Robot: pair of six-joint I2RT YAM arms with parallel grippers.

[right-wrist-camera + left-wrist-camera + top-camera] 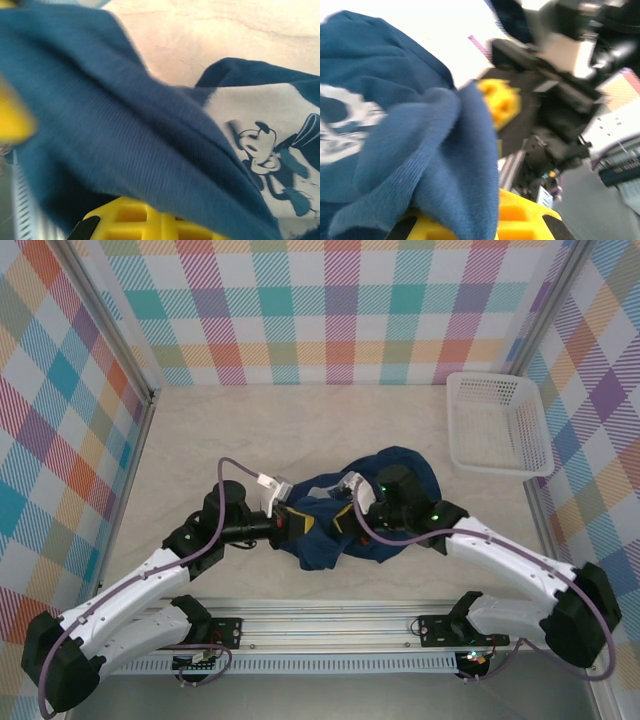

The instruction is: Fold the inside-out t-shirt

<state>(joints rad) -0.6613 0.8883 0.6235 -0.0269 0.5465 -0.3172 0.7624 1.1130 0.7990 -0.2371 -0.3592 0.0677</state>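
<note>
The inside-out t-shirt, dark navy, lies bunched in a heap at the middle of the table between both arms. My left gripper is at its left edge, shut on a fold of the cloth. That fold drapes over the yellow lower finger. My right gripper is in the air above the heap, shut on the fabric. A thick navy fold covers its yellow finger. A pale print with a cartoon figure shows on the cloth beyond the fold, and part of that print faces the left wrist camera too.
A white plastic basket stands at the back right of the table. Checkered walls close in the left, back and right sides. The metal rail carrying the arm bases runs along the near edge. The two grippers are close together over the shirt.
</note>
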